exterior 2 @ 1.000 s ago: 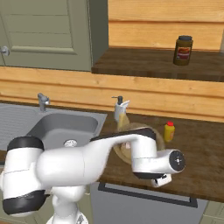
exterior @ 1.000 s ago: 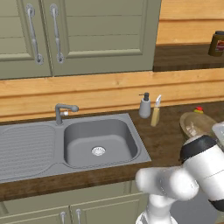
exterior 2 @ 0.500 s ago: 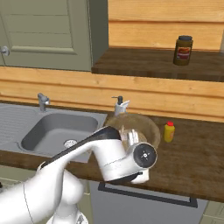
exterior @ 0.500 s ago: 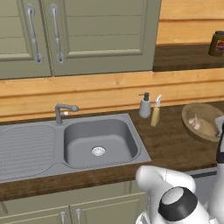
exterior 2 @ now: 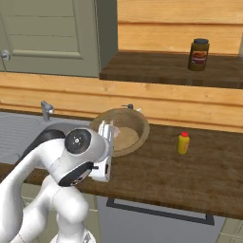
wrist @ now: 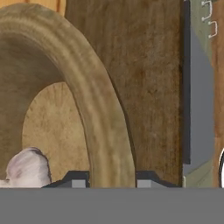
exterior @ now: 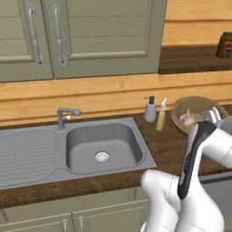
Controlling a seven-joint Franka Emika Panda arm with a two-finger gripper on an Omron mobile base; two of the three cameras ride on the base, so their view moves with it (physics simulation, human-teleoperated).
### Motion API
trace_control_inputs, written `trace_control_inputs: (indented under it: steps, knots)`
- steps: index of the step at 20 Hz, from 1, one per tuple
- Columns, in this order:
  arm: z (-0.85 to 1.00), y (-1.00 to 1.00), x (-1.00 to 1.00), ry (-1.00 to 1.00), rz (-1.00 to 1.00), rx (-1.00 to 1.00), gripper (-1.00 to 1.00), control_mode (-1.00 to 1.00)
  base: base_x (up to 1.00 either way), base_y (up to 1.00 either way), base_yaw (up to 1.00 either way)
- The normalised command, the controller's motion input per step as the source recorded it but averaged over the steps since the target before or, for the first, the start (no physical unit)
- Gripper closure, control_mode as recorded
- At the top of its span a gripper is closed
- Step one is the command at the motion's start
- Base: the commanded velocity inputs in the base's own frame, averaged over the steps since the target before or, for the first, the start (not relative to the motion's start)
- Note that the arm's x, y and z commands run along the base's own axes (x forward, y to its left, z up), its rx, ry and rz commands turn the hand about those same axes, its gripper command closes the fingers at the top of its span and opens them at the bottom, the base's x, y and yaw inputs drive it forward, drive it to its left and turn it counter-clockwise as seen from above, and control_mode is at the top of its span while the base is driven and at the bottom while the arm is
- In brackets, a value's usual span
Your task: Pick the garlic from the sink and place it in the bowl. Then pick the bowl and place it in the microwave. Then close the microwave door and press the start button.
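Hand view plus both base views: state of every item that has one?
garlic: lying inside the bowl
bowl: upright in the air above the counter, rim between the fingertips
gripper: shut on the bowl rim
sink: basin holds nothing
cabinet doors: closed
jar: upright on the shelf, lid on
yellow bottle: upright, capped

One bowl (exterior 2: pixel 124 129), one garlic (wrist: pixel 26 168), one sink (exterior: pixel 102 145) with one tap (exterior: pixel 63 115), one soap dispenser (exterior: pixel 150 109), one jar (exterior 2: pixel 199 54), one yellow bottle (exterior 2: pixel 183 143), perhaps one knife (exterior: pixel 161 115).
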Motion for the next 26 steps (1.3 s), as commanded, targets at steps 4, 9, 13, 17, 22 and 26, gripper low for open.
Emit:
trace_control_inputs:
  steps: [4,9,13,17,22,26]
  knots:
    - [0.72,0.51,0.0,0.05,-0.09,-0.01,1.0,-1.0,0.0,0.0,0.0]
    - [0.64,0.56,-0.14,-0.01,0.0,0.0,1.0,-1.0,0.0,0.0,0.0]
    - [0.81,0.22,-0.15,-0.01,0.0,0.02,1.0,-1.0,0.0,0.0,0.0]
    - [0.7,0.32,0.0,0.12,0.01,0.06,1.0,-1.0,0.0,0.0,0.0]
    - [0.31,0.05,-0.15,0.02,0.02,0.17,1.0,-1.0,0.0,0.0,0.0]
    - [0.08,0.05,-0.26,-0.28,0.0,0.0,1.0,-1.0,0.0,0.0,0.0]
